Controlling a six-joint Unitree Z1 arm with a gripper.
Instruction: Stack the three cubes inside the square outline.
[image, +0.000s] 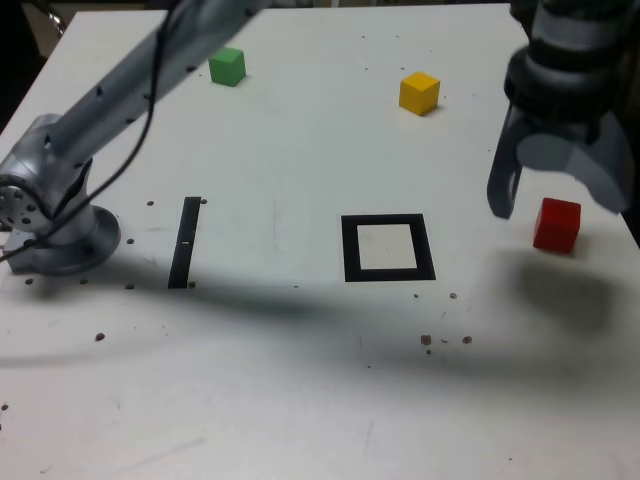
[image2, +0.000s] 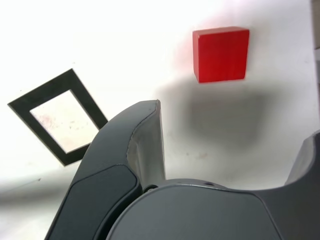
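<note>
The red cube (image: 556, 224) sits on the white table near the exterior view's right edge. My gripper (image: 557, 193) hangs open just above and behind it, nothing between the fingers. In the wrist view the red cube (image2: 221, 54) lies beyond the fingertips, apart from the gripper (image2: 237, 120). The square outline (image: 387, 247) lies flat at the table's middle, with nothing in it, and it also shows in the wrist view (image2: 57, 117). The yellow cube (image: 419, 92) stands at the back right, the green cube (image: 227, 66) at the back left.
A thin black strip (image: 185, 242) lies left of the outline. The arm's base (image: 60, 225) stands at the exterior view's left edge, and the arm reaches across the back of the table. Small dark specks dot the front of the table.
</note>
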